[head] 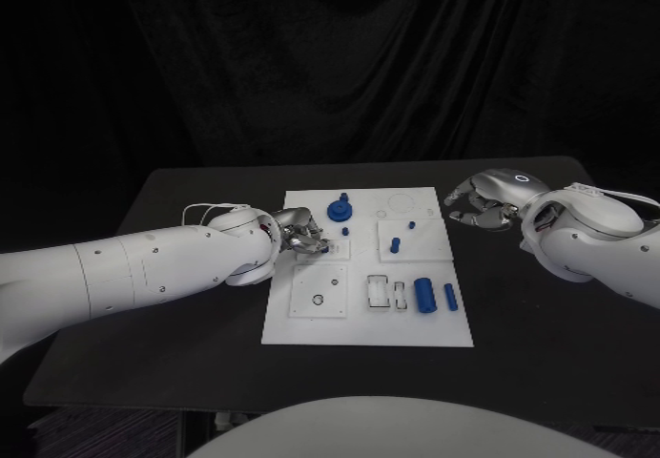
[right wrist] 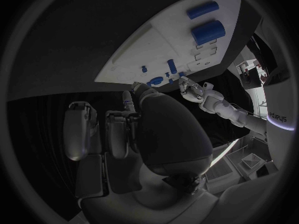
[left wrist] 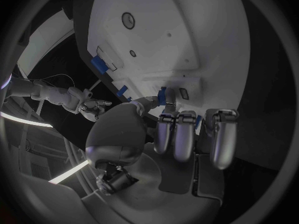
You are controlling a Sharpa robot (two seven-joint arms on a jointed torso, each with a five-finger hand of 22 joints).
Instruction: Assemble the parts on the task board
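At the middle of the black tabletop (head: pixel 179 343) lies the white task board (head: pixel 369 324), its long sides running from the near edge toward the far edge. Blue parts: a round piece with a knob (head: pixel 340 209) near the board's far-left corner, a small peg (head: pixel 395 244) mid-board, two cylinders (head: pixel 425 296) lying toward the near-right corner. Left hand (head: pixel 300 235) sits over the board's left edge, fingers curled in; a small blue piece (left wrist: pixel 162 95) shows at its fingertips, grip cannot be confirmed. Right hand (head: pixel 482 202) hangs just off the board's far-right corner, fingers curled, nothing seen in it.
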